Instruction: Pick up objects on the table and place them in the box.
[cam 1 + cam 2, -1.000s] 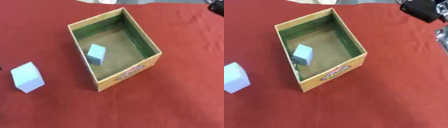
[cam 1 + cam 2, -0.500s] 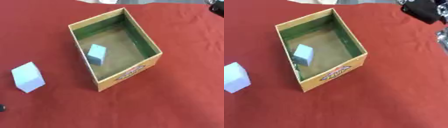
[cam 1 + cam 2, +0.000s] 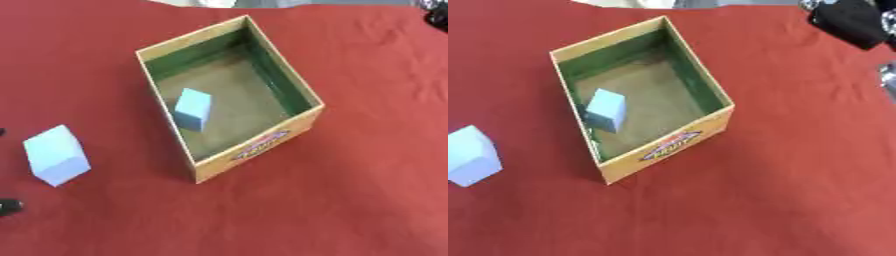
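A tan cardboard box (image 3: 255, 148) with green inner walls stands open in the middle of the red cloth. Inside it a light blue block (image 3: 192, 108) leans tilted against the left wall. A second light blue block (image 3: 56, 154) sits on the cloth left of the box, apart from it. Of my left hand (image 3: 7, 206) only small black tips show at the left edge, below and beside that block, not touching it. A black part of my right hand (image 3: 849, 21) shows at the top right corner, well away from the box.
The red cloth (image 3: 798, 170) covers the whole table. A pale strip (image 3: 210, 2) shows beyond its far edge. Silver parts of the right arm (image 3: 888, 80) sit at the right edge.
Black tips of my left hand have shifted along the left edge and now show near the lower left. The box and both blocks have not moved.
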Tool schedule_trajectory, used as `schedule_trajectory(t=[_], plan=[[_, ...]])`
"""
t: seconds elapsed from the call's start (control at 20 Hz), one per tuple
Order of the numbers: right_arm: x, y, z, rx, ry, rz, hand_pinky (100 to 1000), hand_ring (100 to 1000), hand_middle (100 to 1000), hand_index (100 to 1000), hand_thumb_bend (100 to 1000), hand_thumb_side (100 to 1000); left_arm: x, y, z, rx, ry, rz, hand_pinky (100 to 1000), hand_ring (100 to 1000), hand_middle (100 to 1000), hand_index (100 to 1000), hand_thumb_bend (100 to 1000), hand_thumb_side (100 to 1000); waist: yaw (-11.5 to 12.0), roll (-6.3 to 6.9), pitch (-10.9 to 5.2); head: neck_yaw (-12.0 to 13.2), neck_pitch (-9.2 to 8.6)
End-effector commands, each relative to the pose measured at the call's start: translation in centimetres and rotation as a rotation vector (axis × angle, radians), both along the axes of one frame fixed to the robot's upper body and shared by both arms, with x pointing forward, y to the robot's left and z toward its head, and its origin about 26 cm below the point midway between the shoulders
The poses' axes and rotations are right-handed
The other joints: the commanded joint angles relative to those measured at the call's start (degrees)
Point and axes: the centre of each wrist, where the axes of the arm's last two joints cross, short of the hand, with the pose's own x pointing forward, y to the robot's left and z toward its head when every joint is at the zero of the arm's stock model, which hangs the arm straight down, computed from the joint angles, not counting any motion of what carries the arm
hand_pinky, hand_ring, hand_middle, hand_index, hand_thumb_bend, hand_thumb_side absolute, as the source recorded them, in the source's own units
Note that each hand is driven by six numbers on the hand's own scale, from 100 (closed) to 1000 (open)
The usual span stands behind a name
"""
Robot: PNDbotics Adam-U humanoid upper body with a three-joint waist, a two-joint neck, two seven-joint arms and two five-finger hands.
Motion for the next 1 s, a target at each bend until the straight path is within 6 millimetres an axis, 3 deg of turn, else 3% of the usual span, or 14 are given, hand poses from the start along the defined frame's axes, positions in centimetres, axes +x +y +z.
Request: schedule_trajectory(t=[0.05,0.5,1.0], plan=[[-0.4,0.0,0.8,-0.008,-0.023,0.0,842,818,700,839,100,565,-0.1,-0.3,0.9,0.033,0.002,0.011,955,893,793,880,732,681,-0.08,1.03,-0.32,0.27,-0.52],[-0.3,0.1,0.7,0.013,-0.015,-0.009,842,817,689,836,100,585,0.1,-0.7,0.6,0.058,0.058,0.065,939,882,780,867,689,634,-0.25,0.95,-0.19,0.75,-0.57],[-0.3,0.1,0.5,0.029,-0.004,-0.013,841,817,685,835,100,601,1.7,-0.3,-0.4,0.03,0.09,0.115,921,862,757,843,623,604,-0.67,0.83,-0.04,1.14,-0.54]])
